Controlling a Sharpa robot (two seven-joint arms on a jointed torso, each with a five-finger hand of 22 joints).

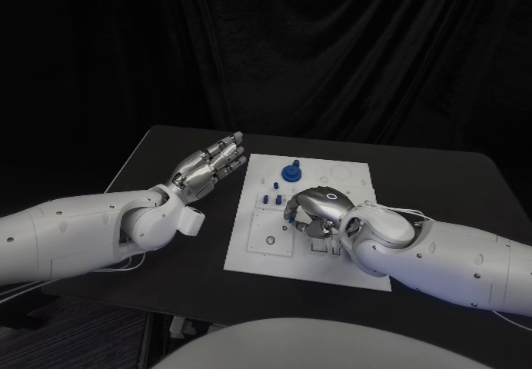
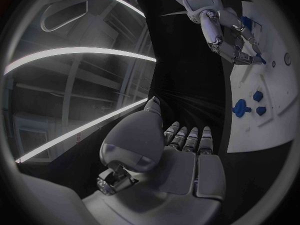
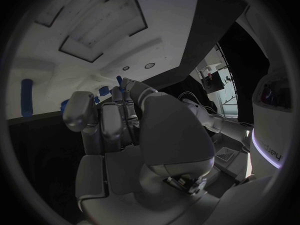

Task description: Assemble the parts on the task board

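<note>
Right hand (image 1: pixel 319 209) hovers over the white board (image 1: pixel 344 265), fingers curled (whether they hold a blue part (image 1: pixel 291 171) cannot be told). Left hand (image 1: pixel 208 167) hovers beside it, fingers straight, holding nothing.

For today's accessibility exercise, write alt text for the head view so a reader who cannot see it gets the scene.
The robot's right hand is curled over the middle of the white task board on a black table, fingers above small blue parts. The left hand hovers flat and empty beside the board's left edge, and a taller blue part stands near the board's far end.
</note>
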